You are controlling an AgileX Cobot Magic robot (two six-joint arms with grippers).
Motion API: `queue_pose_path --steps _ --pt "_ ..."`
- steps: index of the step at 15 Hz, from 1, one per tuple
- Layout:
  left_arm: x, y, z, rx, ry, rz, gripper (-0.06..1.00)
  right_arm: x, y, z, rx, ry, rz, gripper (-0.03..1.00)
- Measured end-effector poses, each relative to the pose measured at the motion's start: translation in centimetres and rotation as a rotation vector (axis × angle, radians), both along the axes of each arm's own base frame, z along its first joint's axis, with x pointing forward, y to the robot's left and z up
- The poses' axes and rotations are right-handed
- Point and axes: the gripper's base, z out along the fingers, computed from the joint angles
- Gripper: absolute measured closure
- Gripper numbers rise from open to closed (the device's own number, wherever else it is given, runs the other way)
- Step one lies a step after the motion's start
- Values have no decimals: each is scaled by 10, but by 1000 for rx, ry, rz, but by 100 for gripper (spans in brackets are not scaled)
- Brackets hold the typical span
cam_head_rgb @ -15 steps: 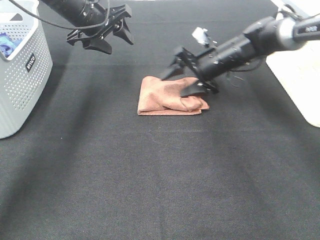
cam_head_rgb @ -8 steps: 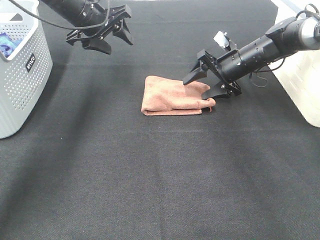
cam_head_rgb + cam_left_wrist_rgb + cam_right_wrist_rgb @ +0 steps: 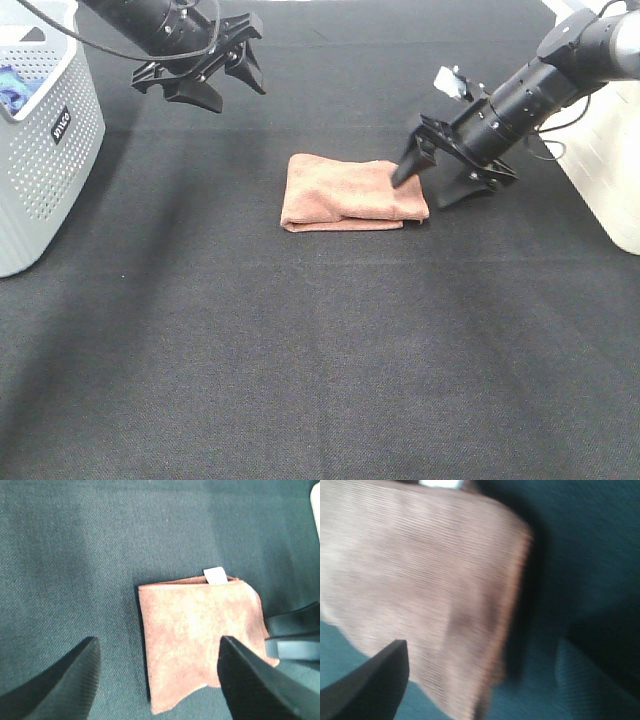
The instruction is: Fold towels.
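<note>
A folded brown towel (image 3: 350,192) lies flat on the black cloth near the middle. It also shows in the left wrist view (image 3: 200,635) with a white tag, and in the right wrist view (image 3: 420,590). My right gripper (image 3: 430,180) is open and empty at the towel's right edge, one finger over the corner. My left gripper (image 3: 215,75) is open and empty, held up at the back left, apart from the towel.
A grey perforated basket (image 3: 40,130) stands at the left edge with something blue inside. A white container (image 3: 600,150) stands at the right edge. The black cloth (image 3: 320,360) covers the table.
My right gripper has drawn back to the right off the towel, which now lies flatter and more squared. The left gripper has hardly moved.
</note>
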Motion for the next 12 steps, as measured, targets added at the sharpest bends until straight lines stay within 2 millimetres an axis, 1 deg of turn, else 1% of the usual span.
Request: queue_pose_path --steps 1,2,4,6,8,10,11,12 --pt "-3 1 8 8 -10 -8 30 0 -2 3 -21 4 -10 21" --pt "-8 5 28 46 -50 -29 30 -2 -3 17 -35 -3 -8 21" --pt "-22 12 58 137 -96 -89 30 -9 -3 50 -36 -6 3 21" --pt "-41 23 87 240 -97 -122 30 -21 -5 83 -46 12 8 21" --pt "-61 36 117 344 -100 -130 30 -32 -5 113 -66 5 17 21" --pt "-81 48 150 408 -149 -91 30 -43 -2 145 -131 -63 27 21" --pt "-81 48 150 408 -149 -91 30 -43 -2 145 -131 -63 27 21" --pt "-97 55 173 421 -192 -59 30 -58 6 174 -190 -130 50 21"
